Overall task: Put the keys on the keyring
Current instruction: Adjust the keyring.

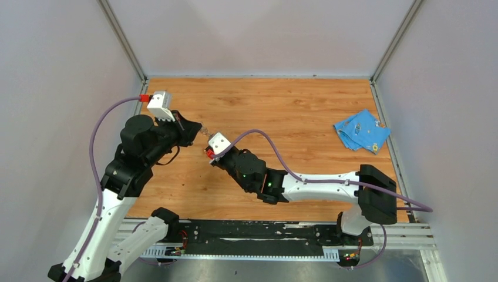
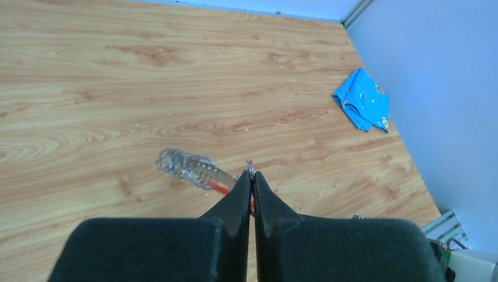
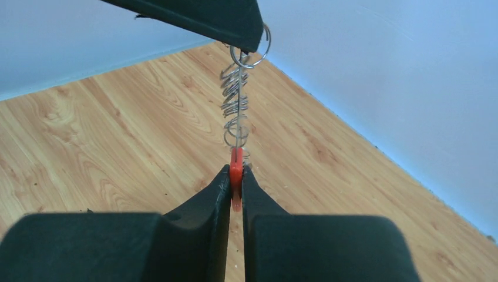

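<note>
The keyring (image 1: 203, 133) hangs above the table between my two grippers, left of centre. My left gripper (image 2: 252, 176) is shut on its small metal ring (image 2: 251, 168); the silvery coiled part (image 2: 187, 165) trails off to the left. My right gripper (image 3: 235, 174) is shut on the red end (image 3: 236, 161), and the coil (image 3: 236, 106) runs up to the ring (image 3: 253, 51) under the left finger (image 3: 199, 14). The keys lie far right on a blue cloth (image 1: 361, 130); one small silver piece (image 1: 356, 126) shows, heads too small to tell apart.
The blue cloth (image 2: 363, 100) lies crumpled near the right wall and the metal corner post. Grey walls close in the wooden table (image 1: 282, 106) on three sides. The right arm's purple cable (image 1: 264, 141) arcs over the table middle.
</note>
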Controlling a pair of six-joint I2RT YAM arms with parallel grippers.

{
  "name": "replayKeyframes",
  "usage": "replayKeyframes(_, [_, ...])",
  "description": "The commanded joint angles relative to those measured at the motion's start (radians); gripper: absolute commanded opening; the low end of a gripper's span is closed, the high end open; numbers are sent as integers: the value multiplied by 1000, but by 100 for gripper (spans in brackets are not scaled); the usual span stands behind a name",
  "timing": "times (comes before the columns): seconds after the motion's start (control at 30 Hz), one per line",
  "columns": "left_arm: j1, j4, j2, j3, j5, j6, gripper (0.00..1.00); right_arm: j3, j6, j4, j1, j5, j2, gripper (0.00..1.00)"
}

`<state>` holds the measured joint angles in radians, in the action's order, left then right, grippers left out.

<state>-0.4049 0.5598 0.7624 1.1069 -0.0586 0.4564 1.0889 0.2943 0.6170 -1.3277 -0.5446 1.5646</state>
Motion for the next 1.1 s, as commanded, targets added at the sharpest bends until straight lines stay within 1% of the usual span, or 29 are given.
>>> replayKeyframes(0.0, [8,-42,-21,14,-18,-29,0,-32,72,59,5,-75,-14,2])
replayKeyframes(0.03, [7,-39,-24,11,-18,-40,0,-40,86,66,6,-89,-23,1])
replayKeyframes(0.23, [9,-26,-25,-6,-33,-107,0,-76,141,80,4,-126,-71,0])
replayKeyframes(0.37, [9,-18,-18,-11,-57,-165,0,-88,141,60,4,-146,-98,1])
replayKeyframes(0.47, [8,-26,-18,-25,-56,-194,0,-88,129,38,0,-127,-113,1])
replayKeyframes(0.6, [9,-33,-9,-37,-86,-252,0,-57,104,-28,-8,-93,-109,1])
replayKeyframes(0.77, [8,-11,2,-49,-124,-384,0,-28,60,-120,-8,-61,-123,1])
replayKeyframes(0.8, [8,-6,6,-49,-128,-423,0,-25,48,-139,-8,-47,-129,2])
replayKeyframes(0.87, [7,-5,11,-48,-147,-483,0,-22,14,-175,-9,-14,-141,14])
replayKeyframes(0.97, [8,0,21,-45,-185,-586,0,-20,-32,-211,-10,53,-163,21])
replayKeyframes(1.07, [8,23,33,-41,-209,-674,0,-18,-77,-227,-8,108,-201,35])
